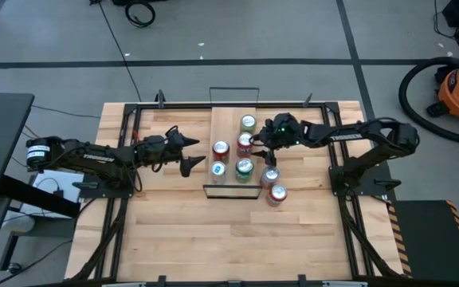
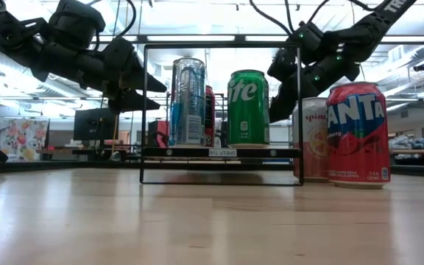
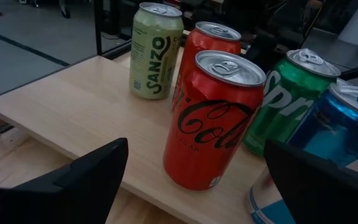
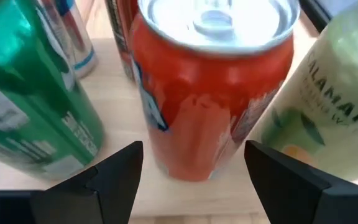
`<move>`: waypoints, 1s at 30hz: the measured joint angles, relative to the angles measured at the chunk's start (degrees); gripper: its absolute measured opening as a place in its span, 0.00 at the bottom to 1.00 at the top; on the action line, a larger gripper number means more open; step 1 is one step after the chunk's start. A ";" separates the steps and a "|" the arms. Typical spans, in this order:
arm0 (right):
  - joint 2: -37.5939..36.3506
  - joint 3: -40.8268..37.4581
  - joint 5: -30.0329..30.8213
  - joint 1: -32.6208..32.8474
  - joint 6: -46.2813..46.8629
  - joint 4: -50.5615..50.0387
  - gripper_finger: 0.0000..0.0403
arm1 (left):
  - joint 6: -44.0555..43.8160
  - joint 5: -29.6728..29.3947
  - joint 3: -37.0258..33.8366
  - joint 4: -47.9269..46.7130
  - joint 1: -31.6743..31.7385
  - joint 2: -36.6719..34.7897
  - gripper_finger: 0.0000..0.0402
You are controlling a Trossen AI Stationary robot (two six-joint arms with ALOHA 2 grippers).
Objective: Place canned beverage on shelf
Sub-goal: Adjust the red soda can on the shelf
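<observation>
The shelf (image 1: 226,123), a narrow light-wood board with black wire rails, stands at the table's middle. On it are a pale green can (image 1: 248,122), a red cola can (image 1: 220,150), a blue can (image 1: 217,169) and a green can (image 1: 244,169). Between these stands another red can (image 1: 245,142), with my right gripper (image 1: 254,144) shut on it from the right side. My left gripper (image 1: 193,153) hangs open just left of the shelf, facing the cola can (image 3: 213,118) and touching nothing. My right gripper pinches the red can's body (image 4: 157,140) between its two fingers (image 4: 117,177), one on each side, below the can's middle. The fingers come from the table's right, slanting down. The can stands upright with its bottom (image 4: 185,176) at the shelf board.
A pink can (image 1: 270,177) and a red Fanta can (image 1: 276,194) stand on the tabletop right of the shelf's near end. Black frame bars (image 1: 126,199) run along the table's sides. The near half of the tabletop (image 1: 229,239) holds no objects.
</observation>
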 joint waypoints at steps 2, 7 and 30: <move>-0.46 0.00 -0.07 0.34 0.03 0.04 0.72 | 0.08 0.00 0.00 0.02 0.00 0.00 0.97; -0.48 0.00 -0.16 1.67 1.03 -2.00 0.72 | 0.10 0.00 0.00 0.02 0.00 0.00 0.97; -10.38 17.02 9.56 6.85 -6.85 -31.59 0.72 | 1.42 0.00 0.00 -0.71 0.00 0.00 0.97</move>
